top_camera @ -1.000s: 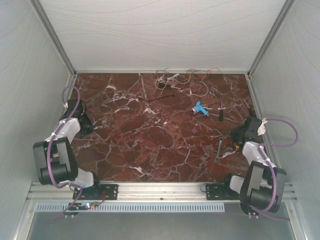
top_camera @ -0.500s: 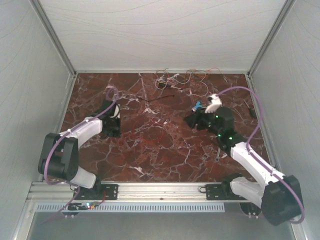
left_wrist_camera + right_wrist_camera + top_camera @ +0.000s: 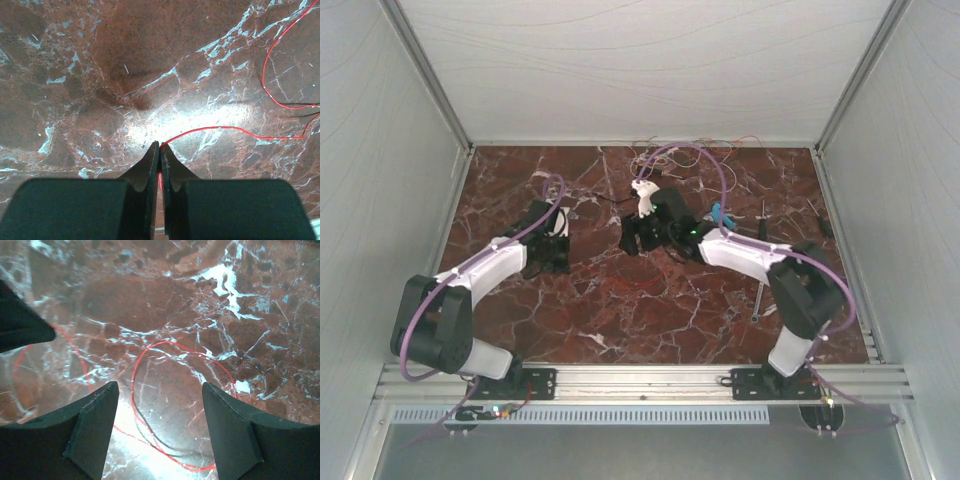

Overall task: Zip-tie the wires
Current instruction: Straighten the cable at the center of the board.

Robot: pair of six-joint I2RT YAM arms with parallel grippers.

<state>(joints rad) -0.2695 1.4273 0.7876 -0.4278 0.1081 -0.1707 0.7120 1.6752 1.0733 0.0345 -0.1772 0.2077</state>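
The wires lie as a loose tangle [image 3: 685, 158] of thin orange-red, white and pink strands at the back of the marble table. A separate red strand [image 3: 225, 128] lies mid-table and ends between the fingers of my left gripper [image 3: 160, 144], which is shut on it low over the table [image 3: 555, 255]. My right gripper [image 3: 632, 240] hovers mid-table, a short way right of the left one. Its jaws stand open [image 3: 159, 386] above a red wire loop [image 3: 133, 382] lying flat on the marble, touching nothing.
A blue tool [image 3: 721, 214] and a small screwdriver [image 3: 762, 222] lie behind the right arm and a metal wrench [image 3: 760, 293] in front of it. White enclosure walls close the table's left, right and back sides. A dark shape [image 3: 20, 325] intrudes at the right wrist view's left edge.
The right arm swung from the table's right edge to the middle and its jaws opened. The left arm reached from the left edge toward the centre, and is now shut.
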